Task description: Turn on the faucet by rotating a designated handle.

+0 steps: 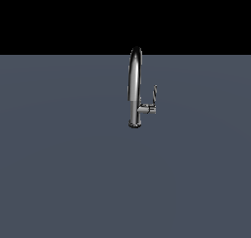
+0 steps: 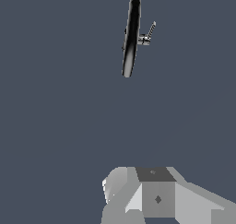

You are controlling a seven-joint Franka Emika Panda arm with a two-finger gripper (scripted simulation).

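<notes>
The faucet [image 1: 135, 87] is a tall, shiny chrome gooseneck standing upright on its round base on the grey floor, in the middle of the exterior view. The handle [image 1: 154, 97] is a thin chrome lever on a short horizontal stub, on the exterior view's right of the spout, pointing upward. The wrist view shows the faucet [image 2: 131, 36] from above and at a distance, with the handle [image 2: 150, 30] sticking out beside it. The gripper fingers show at the bottom of the wrist view. Nothing touches the faucet or the handle.
A flat blue-grey floor [image 1: 63, 173] surrounds the faucet, with black background behind it. A pale grey blocky part of the arm [image 2: 156, 197] fills the wrist view's edge, far from the faucet.
</notes>
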